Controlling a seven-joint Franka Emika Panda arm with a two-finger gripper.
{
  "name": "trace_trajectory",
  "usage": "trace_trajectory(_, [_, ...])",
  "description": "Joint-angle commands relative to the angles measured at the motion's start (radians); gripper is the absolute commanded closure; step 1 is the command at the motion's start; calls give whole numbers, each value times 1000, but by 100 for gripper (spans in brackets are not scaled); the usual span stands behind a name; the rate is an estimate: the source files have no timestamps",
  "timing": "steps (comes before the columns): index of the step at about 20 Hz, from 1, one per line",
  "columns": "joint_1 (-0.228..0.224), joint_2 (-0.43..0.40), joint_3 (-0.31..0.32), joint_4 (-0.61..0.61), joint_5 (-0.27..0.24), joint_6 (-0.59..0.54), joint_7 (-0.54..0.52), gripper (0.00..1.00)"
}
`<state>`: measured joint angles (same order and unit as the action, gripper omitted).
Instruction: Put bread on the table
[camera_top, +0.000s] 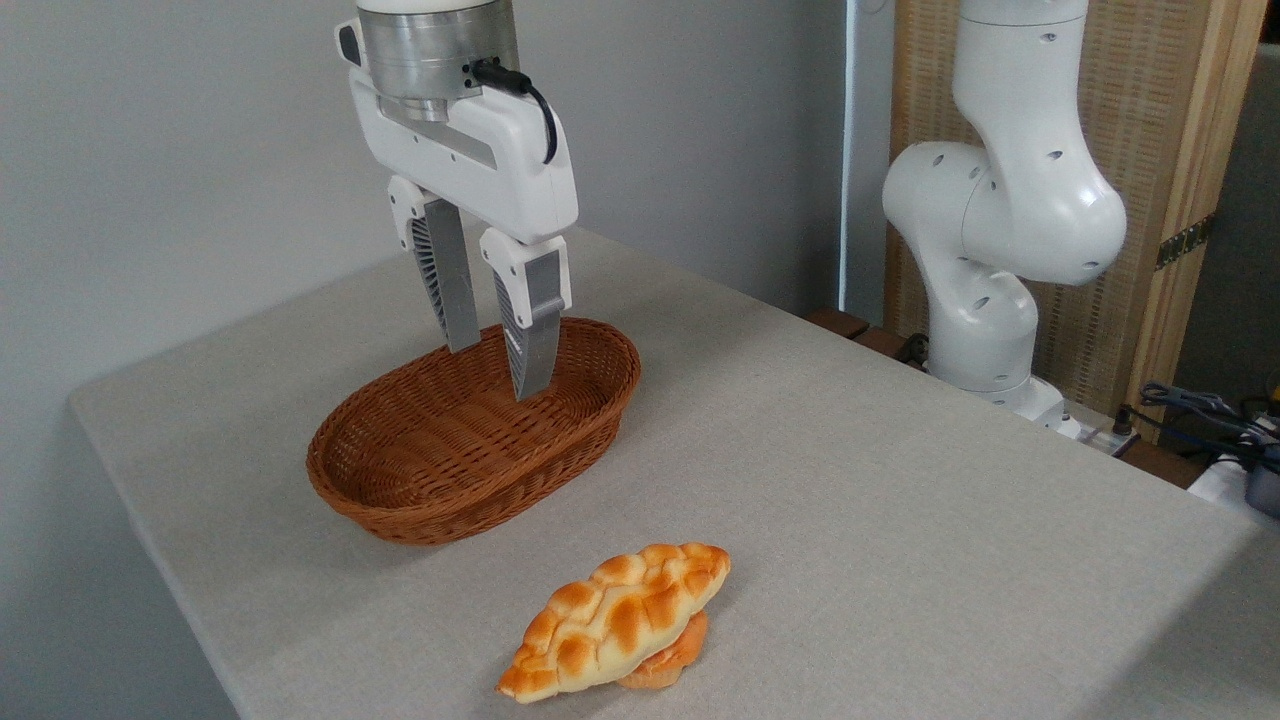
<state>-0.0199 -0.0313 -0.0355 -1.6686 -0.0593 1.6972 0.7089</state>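
The bread (612, 620), a long golden-brown loaf with a lattice crust, lies on the light-grey table (900, 480) near its front edge. It rests partly on top of a smaller orange bun (672, 652) that peeks out beneath it. My gripper (497, 372) hangs well behind the loaf, above the brown wicker basket (470, 440). Its grey fingers (447, 275) are apart with nothing between them, so it is open. The basket holds nothing that I can see.
The white robot base (990, 240) stands at the table's back right, with cables (1200, 410) beside it. A grey wall runs behind the table. The table's left and front edges lie close to the basket and the loaf.
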Motion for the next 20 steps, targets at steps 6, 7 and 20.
trace_trajectory(6, [1,34,5,70,-16,-131,-8,0])
trace_trajectory(7, [1,37,3,73,-11,-137,-3,0])
trace_trajectory(20, [-12,39,-3,84,32,-133,3,0])
